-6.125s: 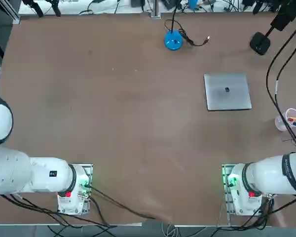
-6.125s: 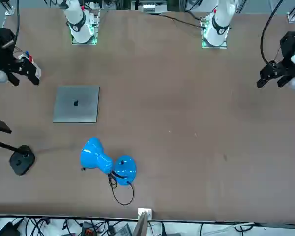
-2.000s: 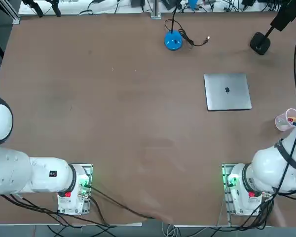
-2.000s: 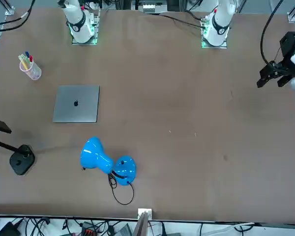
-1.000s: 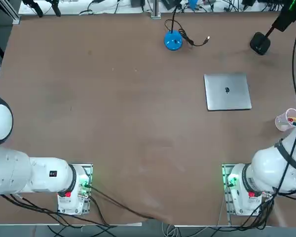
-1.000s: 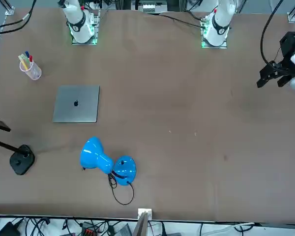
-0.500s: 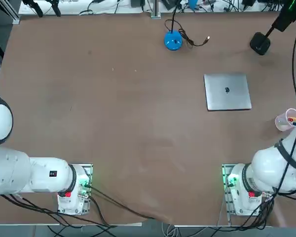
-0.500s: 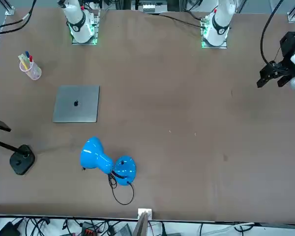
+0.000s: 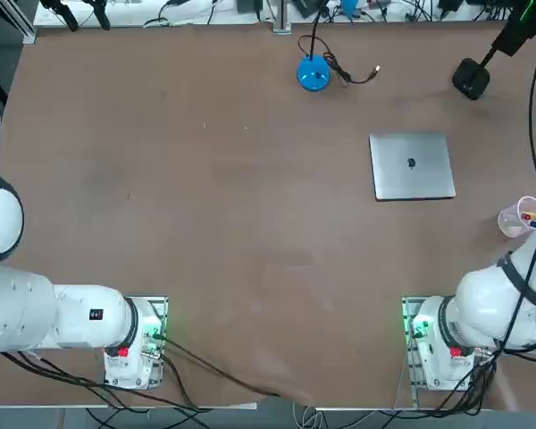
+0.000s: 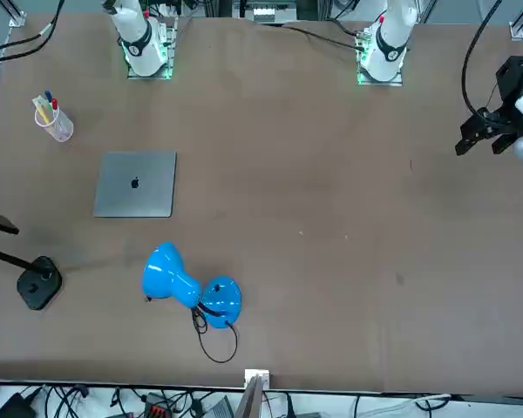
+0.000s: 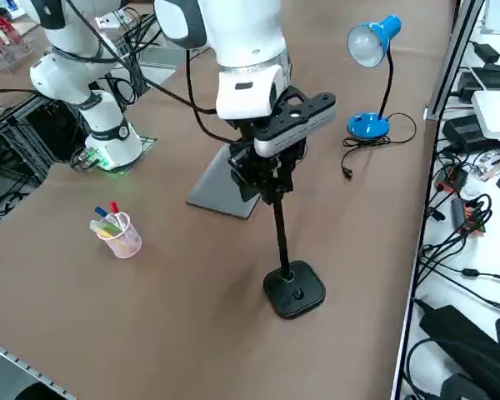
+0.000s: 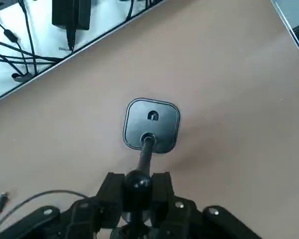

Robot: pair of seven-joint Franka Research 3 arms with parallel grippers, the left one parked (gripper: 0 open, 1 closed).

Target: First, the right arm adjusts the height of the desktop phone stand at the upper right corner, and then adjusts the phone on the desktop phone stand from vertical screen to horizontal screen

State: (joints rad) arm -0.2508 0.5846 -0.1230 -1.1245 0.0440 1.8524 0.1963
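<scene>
1. You are on the first step, the height change: the right arm [image 11: 250,42] reaches over the desktop phone stand [image 11: 294,293], and its pincer [image 12: 138,181] is clamped on the ball joint at the top of the stem.
2. The stand's base is flat on the worktop [image 10: 288,218], at the far right corner from your side. You can't make out the phone for certain, so its orientation can't be told.
3. Your next move probably calls for easing the joint up or down while you watch that the base doesn't lift or slide. Turning the phone to horizontal should come after.
4. Against the earliest front view, the black gripper parts no longer cover the pen cup [image 10: 59,127]; against the top view from two seconds back, a green light strip now shows above the stand. The base looks unmoved in both.
</scene>
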